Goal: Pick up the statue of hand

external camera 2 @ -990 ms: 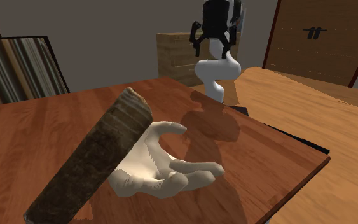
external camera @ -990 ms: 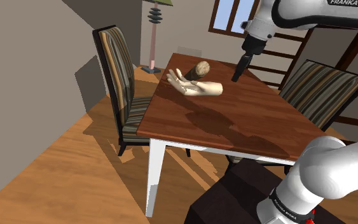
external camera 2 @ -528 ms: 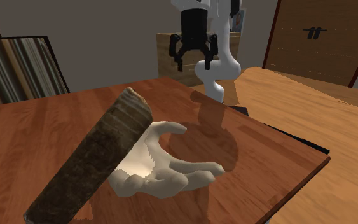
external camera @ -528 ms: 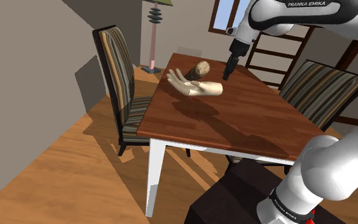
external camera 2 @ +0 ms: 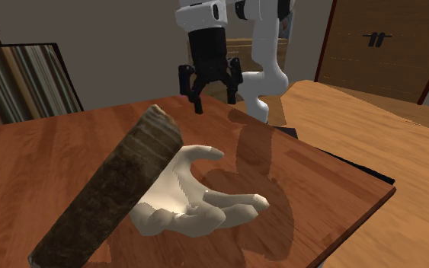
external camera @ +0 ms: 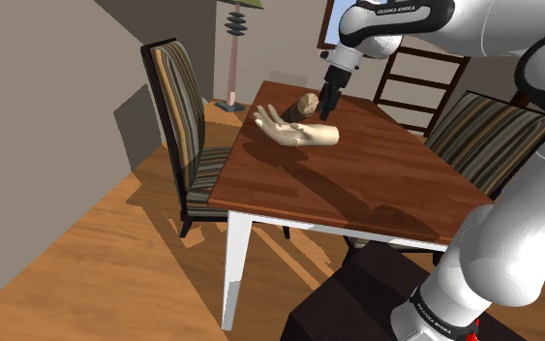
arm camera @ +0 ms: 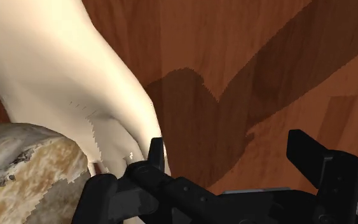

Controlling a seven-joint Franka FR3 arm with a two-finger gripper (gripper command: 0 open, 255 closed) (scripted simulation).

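Hand statue [external camera: 302,135] beside log [external camera: 306,104] — broad tabletop [external camera: 386,184] beyond, parted fingers [external camera 2: 196,100] overhead

White arm [external camera: 517,165] outstretched, black end effector [external camera 2: 214,93] pointed downward, fingers [arm camera: 314,156] wide apart.

Reddish-brown wooden table [external camera: 386,184], white legs.
On it: cream hand statue [external camera: 299,134], palm up; rough brown log [external camera: 306,104] just beside it.
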